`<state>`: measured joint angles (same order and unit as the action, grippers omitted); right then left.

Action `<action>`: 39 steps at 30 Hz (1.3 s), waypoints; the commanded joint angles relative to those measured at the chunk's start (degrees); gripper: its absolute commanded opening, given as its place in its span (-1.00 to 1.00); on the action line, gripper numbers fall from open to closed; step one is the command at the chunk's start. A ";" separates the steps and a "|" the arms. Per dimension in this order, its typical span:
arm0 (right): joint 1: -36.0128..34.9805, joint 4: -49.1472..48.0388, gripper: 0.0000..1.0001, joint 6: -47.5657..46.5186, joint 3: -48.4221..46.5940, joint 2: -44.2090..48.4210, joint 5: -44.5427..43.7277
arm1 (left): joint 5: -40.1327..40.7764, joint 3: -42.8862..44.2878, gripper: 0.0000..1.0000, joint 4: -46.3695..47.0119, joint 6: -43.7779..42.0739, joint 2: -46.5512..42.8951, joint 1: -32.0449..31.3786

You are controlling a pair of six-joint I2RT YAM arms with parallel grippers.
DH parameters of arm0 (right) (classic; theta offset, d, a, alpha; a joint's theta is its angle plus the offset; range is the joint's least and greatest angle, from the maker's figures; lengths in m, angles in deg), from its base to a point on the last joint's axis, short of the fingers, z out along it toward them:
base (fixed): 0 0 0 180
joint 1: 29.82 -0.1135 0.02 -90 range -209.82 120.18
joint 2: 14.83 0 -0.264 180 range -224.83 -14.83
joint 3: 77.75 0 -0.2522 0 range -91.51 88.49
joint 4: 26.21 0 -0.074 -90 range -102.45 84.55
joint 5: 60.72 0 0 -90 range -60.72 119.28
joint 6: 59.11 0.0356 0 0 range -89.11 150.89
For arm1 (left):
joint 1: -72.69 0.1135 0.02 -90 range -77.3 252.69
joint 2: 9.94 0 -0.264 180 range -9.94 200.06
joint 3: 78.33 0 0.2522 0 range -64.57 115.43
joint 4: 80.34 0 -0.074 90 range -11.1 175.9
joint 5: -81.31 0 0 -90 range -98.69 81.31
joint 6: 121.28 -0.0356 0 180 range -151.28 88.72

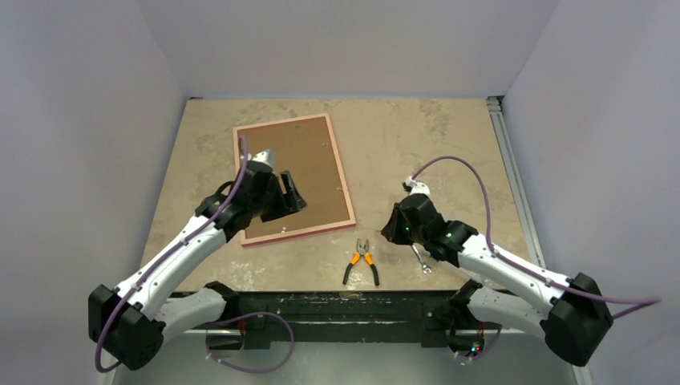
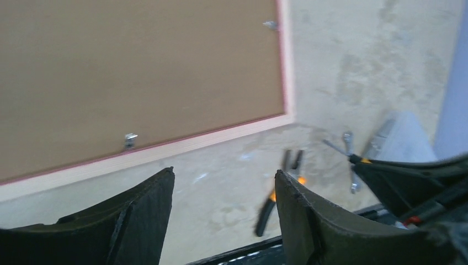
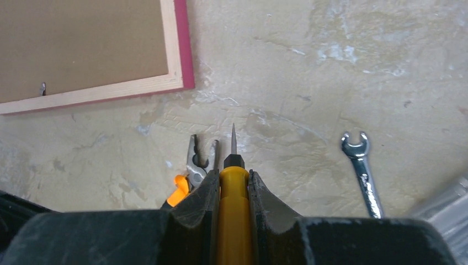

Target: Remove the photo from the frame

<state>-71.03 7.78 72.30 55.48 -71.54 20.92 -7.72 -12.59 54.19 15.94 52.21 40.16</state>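
While the thin pink-bordered picture frame (image 1: 293, 176) lies face down on the beige tabletop (image 1: 417, 144), brown back up and clipped shut, no photo shows yet. Left gripper (image 2: 223, 182) hangs open by its near edge; right gripper (image 3: 232, 178) clamps a yellow-handled screwdriver (image 3: 234, 221), so I'd say the whole extraction remains.

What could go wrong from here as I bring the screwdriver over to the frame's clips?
1. The screwdriver in the right hand has a sharp tip; slipping off a clip could gouge the backing board of the frame.
2. The left hand is open, gripping nothing, so the frame may slide when pried.
3. The pliers lie right beside the tip and could get snagged.
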 commanded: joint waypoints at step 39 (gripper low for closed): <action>-5.37 15.87 -1.00 -23.46 -63.34 -58.49 -14.91 | -17.18 -12.88 -0.12 4.64 5.70 14.67 19.53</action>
<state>-76.91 23.45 51.21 -6.53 -131.14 7.24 -24.62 -24.54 57.56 20.73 66.61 59.46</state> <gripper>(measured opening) 0.151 0.446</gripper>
